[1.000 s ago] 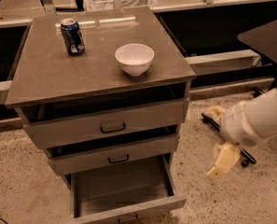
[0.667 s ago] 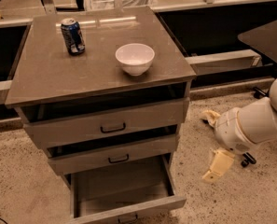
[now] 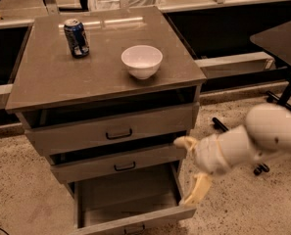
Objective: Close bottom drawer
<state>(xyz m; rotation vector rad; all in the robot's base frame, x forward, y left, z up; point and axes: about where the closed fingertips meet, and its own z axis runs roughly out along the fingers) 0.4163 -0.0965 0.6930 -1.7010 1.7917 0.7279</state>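
Observation:
The bottom drawer [image 3: 128, 199] of the grey cabinet is pulled far out, showing an empty grey box. Its flat front [image 3: 135, 223] lies along the lower edge of the view, with the black handle barely visible. My gripper [image 3: 190, 166] is at the cabinet's right front corner, just right of the middle drawer and above the bottom drawer's right front corner. Its two pale fingers are spread apart, one [image 3: 184, 142] by the middle drawer's end and one [image 3: 197, 190] pointing down at the bottom drawer's right wall. It holds nothing.
The top drawer [image 3: 110, 129] and middle drawer [image 3: 120, 163] stand slightly ajar. A blue can [image 3: 77, 37] and a white bowl [image 3: 141, 60] sit on the cabinet top [image 3: 52, 77]. A dark table [image 3: 281, 40] and black wheeled legs [image 3: 260, 168] stand at the right on speckled floor.
My arm and gripper have moved left from open floor to the cabinet's right front corner, close to the middle and bottom drawers. The drawers have not moved.

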